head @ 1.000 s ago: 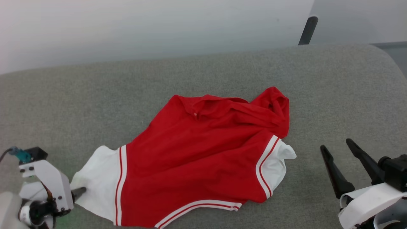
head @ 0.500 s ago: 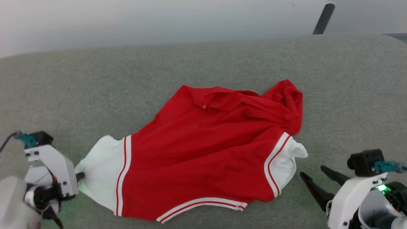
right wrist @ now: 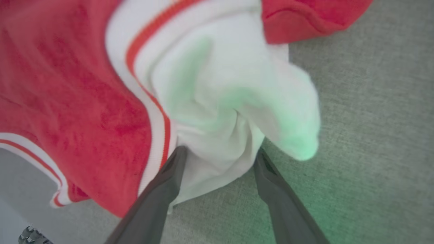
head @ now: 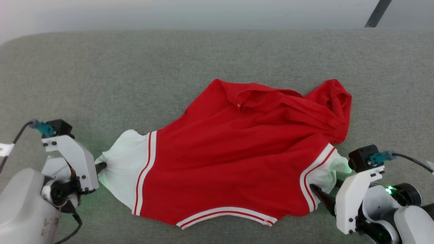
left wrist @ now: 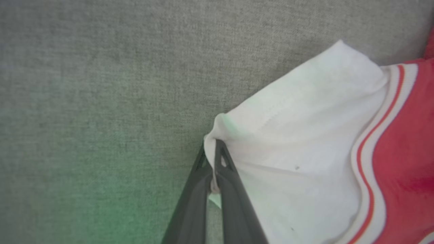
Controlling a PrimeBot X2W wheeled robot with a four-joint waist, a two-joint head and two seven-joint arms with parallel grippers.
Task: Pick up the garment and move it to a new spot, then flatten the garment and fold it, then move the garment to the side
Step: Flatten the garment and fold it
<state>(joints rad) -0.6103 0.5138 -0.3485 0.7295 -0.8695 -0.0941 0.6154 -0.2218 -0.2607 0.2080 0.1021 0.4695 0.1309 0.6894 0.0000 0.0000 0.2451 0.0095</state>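
The garment (head: pixel 237 159) is a red shirt with white sleeves and red-striped trim, lying crumpled on the grey cushion (head: pixel 135 74). My left gripper (head: pixel 101 166) is at its left end, shut on the edge of the left white sleeve (left wrist: pixel 305 135). The pinched cloth shows between the closed fingertips of the left gripper (left wrist: pixel 213 152). My right gripper (head: pixel 324 189) is at the garment's right end. It stands open (right wrist: pixel 220 152), one finger on each side of the bunched right white sleeve (right wrist: pixel 220 101). No chest print shows.
The grey cushion stretches well beyond the garment on all sides. A pale wall (head: pixel 203 13) runs behind it, and a dark slanted bar (head: pixel 378 13) stands at the far right. The cushion's front edge (right wrist: pixel 20 200) shows close to my right gripper.
My left gripper has shut on the left sleeve. My right gripper has moved in from the right and now straddles the right sleeve. The head camera has shifted.
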